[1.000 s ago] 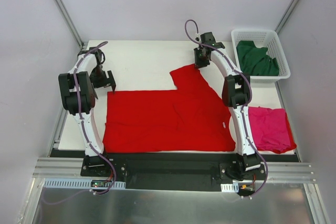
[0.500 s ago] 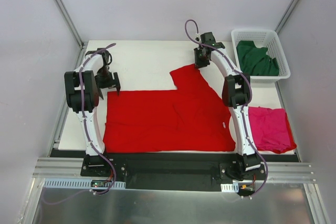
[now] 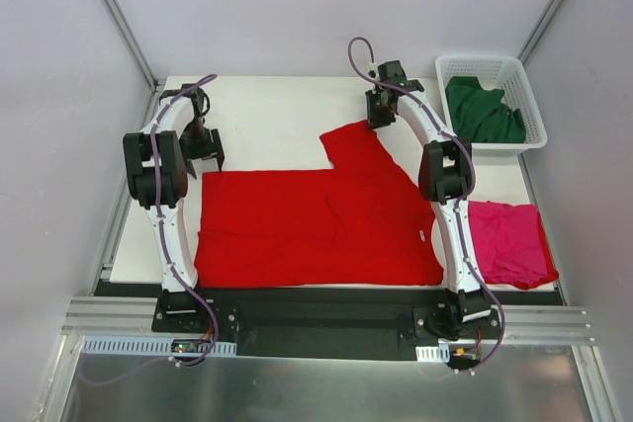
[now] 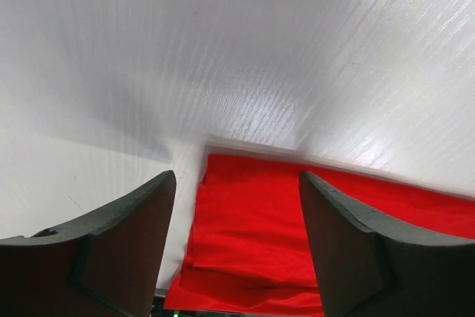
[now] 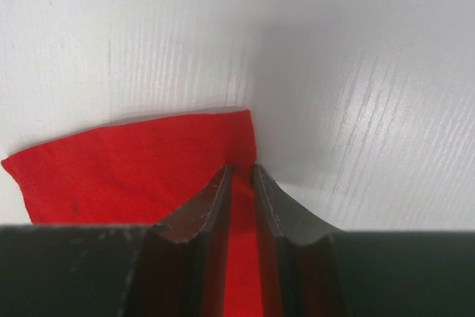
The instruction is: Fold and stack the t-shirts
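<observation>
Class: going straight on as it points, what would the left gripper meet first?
Probably the red t-shirt, its corner framed by the left gripper; depth is unclear, so possibly the table beside it.

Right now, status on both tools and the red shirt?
Left tool open at far left corner of red shirt. Right tool shut on its sleeve edge. Pink shirt, basket off right, not obstructing.

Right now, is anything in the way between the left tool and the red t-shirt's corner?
Nothing visible is. In the left wrist view the left tool has its jaws open on either side of the red t-shirt corner, with only bare white table beyond it.
</observation>
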Available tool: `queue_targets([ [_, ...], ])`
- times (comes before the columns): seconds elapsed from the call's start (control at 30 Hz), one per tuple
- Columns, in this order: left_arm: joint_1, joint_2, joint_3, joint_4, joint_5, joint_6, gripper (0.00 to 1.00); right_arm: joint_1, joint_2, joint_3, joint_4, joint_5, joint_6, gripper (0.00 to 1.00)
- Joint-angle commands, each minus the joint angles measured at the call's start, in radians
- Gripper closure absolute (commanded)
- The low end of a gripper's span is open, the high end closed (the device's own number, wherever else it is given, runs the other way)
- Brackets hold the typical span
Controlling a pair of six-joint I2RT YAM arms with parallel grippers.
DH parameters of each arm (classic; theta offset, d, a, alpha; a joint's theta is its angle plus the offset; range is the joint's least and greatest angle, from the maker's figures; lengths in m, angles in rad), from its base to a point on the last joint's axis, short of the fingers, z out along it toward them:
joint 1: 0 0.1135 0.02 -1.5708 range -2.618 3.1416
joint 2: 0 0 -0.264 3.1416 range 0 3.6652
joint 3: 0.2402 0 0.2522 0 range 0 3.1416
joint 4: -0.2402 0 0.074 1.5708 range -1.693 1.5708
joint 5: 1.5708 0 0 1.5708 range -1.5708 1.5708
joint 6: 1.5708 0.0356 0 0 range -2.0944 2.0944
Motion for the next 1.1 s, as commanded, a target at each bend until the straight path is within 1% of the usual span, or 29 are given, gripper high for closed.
queue_targets([
  [0.0,0.000,0.016,0.042,-0.046,0.001,0.009,0.36,-0.002,-0.017,-0.025,-0.056,-0.010,0.000,0.79],
  [0.07,0.000,0.019,0.034,-0.045,0.001,0.009,0.37,0.000,-0.014,-0.023,-0.056,-0.012,-0.001,0.80],
  [0.13,0.000,0.022,0.023,-0.045,0.001,0.010,0.43,-0.002,-0.014,-0.025,-0.056,-0.012,-0.001,0.83],
  [0.2,0.000,0.020,0.020,-0.046,0.001,0.010,0.46,-0.002,-0.014,-0.025,-0.056,-0.012,0.000,0.83],
  [0.33,0.000,0.017,0.016,-0.046,0.001,0.007,0.55,-0.002,-0.013,-0.023,-0.056,-0.012,0.002,0.85],
  [0.4,0.000,0.016,0.017,-0.046,-0.004,0.007,0.63,-0.003,-0.013,-0.023,-0.056,-0.012,0.000,0.89],
  [0.43,0.002,0.016,0.014,-0.046,-0.004,0.009,0.65,-0.002,-0.013,-0.023,-0.056,-0.012,0.000,0.89],
  [0.47,0.000,0.016,0.016,-0.048,-0.004,0.009,0.71,-0.002,-0.013,-0.022,-0.056,-0.013,0.002,0.90],
  [0.5,0.000,0.017,0.017,-0.048,-0.006,0.007,0.73,-0.002,-0.013,-0.022,-0.058,-0.013,0.000,0.92],
  [0.67,0.002,0.019,0.014,-0.048,-0.009,0.006,0.79,0.001,-0.010,-0.020,-0.058,-0.018,0.000,0.97],
  [0.7,0.000,0.017,0.011,-0.046,-0.012,0.006,0.82,0.001,-0.008,-0.022,-0.060,-0.020,0.000,0.99],
  [0.77,0.000,0.014,0.008,-0.048,-0.021,0.007,0.88,0.006,-0.008,-0.020,-0.060,-0.018,0.002,0.99],
  [0.8,0.000,0.011,0.006,-0.046,-0.024,0.007,0.97,0.004,-0.007,-0.020,-0.060,-0.018,0.000,0.99],
  [0.83,0.000,0.010,0.002,-0.046,-0.030,0.007,1.00,0.006,-0.008,-0.020,-0.056,-0.017,0.000,0.99],
  [1.07,0.000,-0.003,-0.004,-0.049,-0.061,0.001,1.00,0.010,-0.010,-0.015,-0.050,-0.035,0.009,0.99],
])
